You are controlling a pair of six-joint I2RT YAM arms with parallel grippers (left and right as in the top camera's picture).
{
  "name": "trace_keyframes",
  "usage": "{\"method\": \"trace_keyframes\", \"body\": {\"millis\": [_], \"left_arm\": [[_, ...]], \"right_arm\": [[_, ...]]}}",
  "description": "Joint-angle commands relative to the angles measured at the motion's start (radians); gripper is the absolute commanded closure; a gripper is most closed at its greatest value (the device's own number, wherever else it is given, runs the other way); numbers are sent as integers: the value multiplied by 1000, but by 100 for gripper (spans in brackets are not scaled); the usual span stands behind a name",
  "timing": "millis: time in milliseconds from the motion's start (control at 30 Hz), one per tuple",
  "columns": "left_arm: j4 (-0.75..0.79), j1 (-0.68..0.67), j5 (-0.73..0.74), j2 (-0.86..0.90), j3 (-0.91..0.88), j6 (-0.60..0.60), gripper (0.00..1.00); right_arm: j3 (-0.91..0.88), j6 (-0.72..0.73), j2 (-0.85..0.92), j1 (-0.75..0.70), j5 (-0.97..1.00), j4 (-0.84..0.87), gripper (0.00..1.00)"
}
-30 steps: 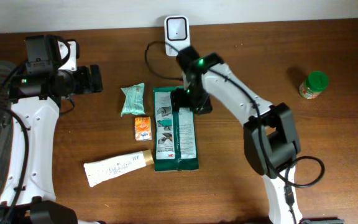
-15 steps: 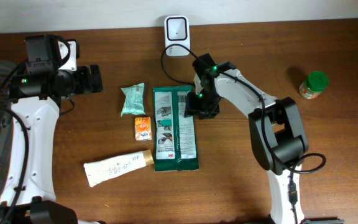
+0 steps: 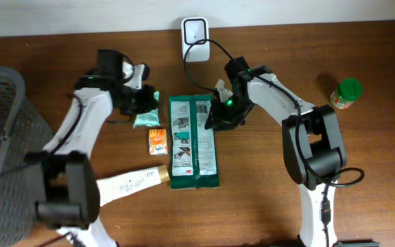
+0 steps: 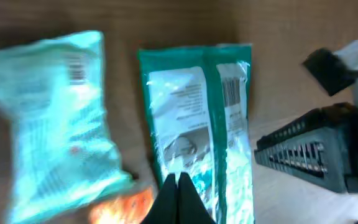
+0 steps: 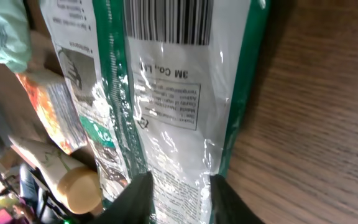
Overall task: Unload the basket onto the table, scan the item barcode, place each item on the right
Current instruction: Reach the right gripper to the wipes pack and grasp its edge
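Two moves have just happened. The left gripper [image 3: 141, 103] has swung in from the table's left side to hang near the small teal packet [image 3: 145, 111], its fingers now pressed together on nothing. The right gripper [image 3: 219, 118] has stayed at the top-right corner of the green pack [image 3: 194, 147], narrowing; we cannot tell whether it pinches the film yet. The pack lies flat below the scanner [image 3: 195, 31], barcode [image 5: 166, 18] up, so we judge lifting comes next.
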Motion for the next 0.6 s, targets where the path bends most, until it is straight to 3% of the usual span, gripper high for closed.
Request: {"method": "trace_keyframes", "body": {"millis": [0,167,300,467,567], "left_arm": [[31,-47,97,113,-10,-37,100],[34,-103,100,205,-10,-51,100],[24,-114,-46,222,-29,-124,100],[74,-116,-74,222,-93,-142,100],[76,-124,-88,222,-94,-142,100]], "right_arm": [[-29,-7,-13,-9,3,17,74],[-38,-7,-13,-9,10,33,73],[-42,-7,-13,-9,6,21,72],[-127,-4,-13,-29,3,42,55],[-256,50,-13,-31,-108,179,50]]}}
